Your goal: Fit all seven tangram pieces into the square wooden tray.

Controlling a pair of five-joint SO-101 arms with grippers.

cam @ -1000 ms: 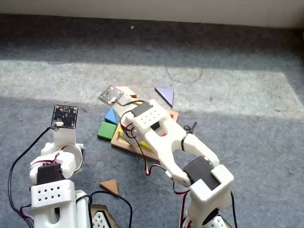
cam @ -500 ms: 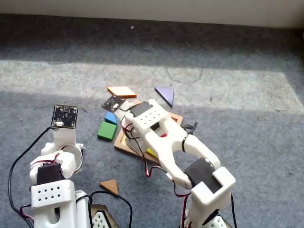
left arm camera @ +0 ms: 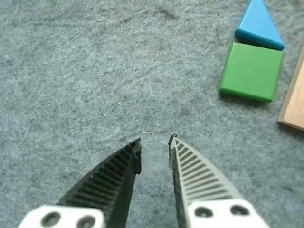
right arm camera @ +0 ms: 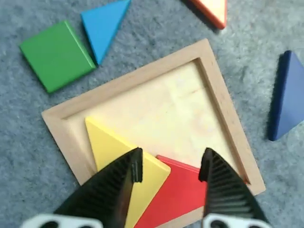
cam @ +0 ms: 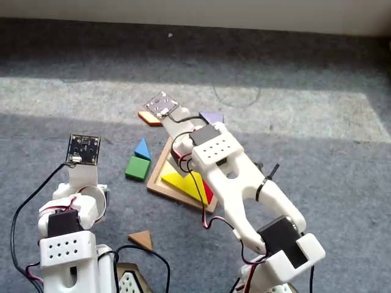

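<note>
Right gripper (right arm camera: 170,165) is seen w/ jaws apart, nothing held, above the wooden tray (cam: 160,183) at centre of the high view. Yellow triangle (right arm camera: 114,152) & red triangle (right arm camera: 185,190) are shown seated inside by the right wrist cam; from above, red is mostly covered by the arm. Left gripper (left arm camera: 155,141), slightly parted & empty, is over carpet (left arm camera: 71,71) lower left, near green square (left arm camera: 251,71) & blue triangle (left arm camera: 259,21).

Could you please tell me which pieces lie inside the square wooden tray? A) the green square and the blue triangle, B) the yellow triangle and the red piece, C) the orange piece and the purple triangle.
B: the yellow triangular piece and the red piece beside it lie flat within the rim of the square wooden tray.
</note>
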